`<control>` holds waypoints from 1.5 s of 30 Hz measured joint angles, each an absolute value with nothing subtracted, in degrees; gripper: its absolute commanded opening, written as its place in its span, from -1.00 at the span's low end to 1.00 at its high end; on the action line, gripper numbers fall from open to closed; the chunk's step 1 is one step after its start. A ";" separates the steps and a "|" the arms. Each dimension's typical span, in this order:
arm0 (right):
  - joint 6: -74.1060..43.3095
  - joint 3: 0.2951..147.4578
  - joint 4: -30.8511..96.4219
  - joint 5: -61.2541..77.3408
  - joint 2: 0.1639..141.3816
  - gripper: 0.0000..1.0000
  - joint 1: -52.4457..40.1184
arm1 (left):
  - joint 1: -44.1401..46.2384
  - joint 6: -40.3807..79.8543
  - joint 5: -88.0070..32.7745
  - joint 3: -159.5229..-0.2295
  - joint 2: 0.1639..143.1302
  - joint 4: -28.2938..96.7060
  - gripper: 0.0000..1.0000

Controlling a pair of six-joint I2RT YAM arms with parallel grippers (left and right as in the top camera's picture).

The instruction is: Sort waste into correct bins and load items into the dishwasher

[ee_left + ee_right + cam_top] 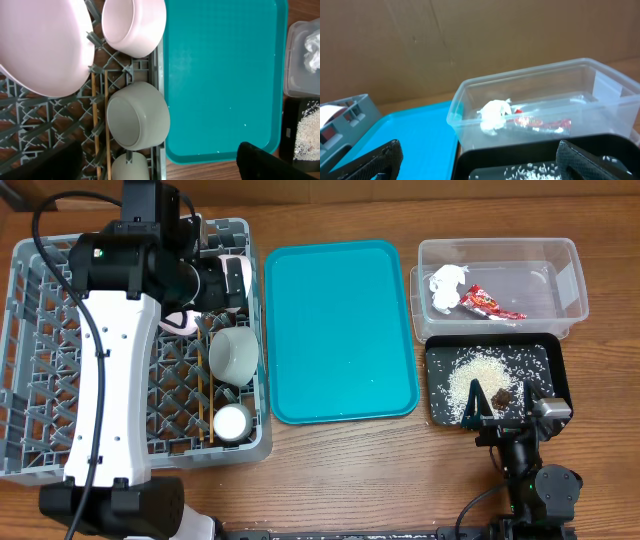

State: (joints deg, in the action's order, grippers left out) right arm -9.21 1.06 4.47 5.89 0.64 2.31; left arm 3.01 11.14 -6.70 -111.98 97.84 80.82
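The left gripper [159, 152] hung over the rack [30, 115] with its jaws spread wide and nothing between them. Directly below the gap sat a grey bowl [137, 115] and, just beside it, the cup [130, 167]. The chopsticks [95, 130] lay side by side on the lattice floor toward the left finger, touching the bowl's edge. Beyond the fingertips were a pink bowl [132, 25] and a large pink plate [45, 45], all inside the rack. Under the right finger lay the teal tray [220, 75] with a few white specks on it.

The right gripper [497, 408] also stood open and empty, low over the near edge of the black tray [520, 160]. Between its fingers in the overhead view lay the brown lump [502, 395], with rice [475, 375] scattered just ahead. Farther ahead, touching the black tray, stood the clear tub [535, 110], holding the tissue [492, 116] and the red wrapper [540, 121] beside it.
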 measured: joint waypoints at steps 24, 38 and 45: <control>-9.23 1.06 4.45 6.17 0.62 1.00 2.31 | 3.01 11.14 -6.70 -111.98 99.79 80.82 0.99; -9.26 1.06 4.45 6.17 0.62 1.00 2.31 | 3.01 11.14 -6.68 -111.98 99.79 80.82 0.99; -9.21 1.06 4.45 6.20 0.62 1.00 2.33 | 3.01 11.14 -4.29 -111.15 98.43 75.64 0.99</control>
State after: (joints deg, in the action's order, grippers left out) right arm -9.21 1.06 4.45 6.20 0.62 2.33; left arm 3.01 11.14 -4.29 -111.15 98.43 75.64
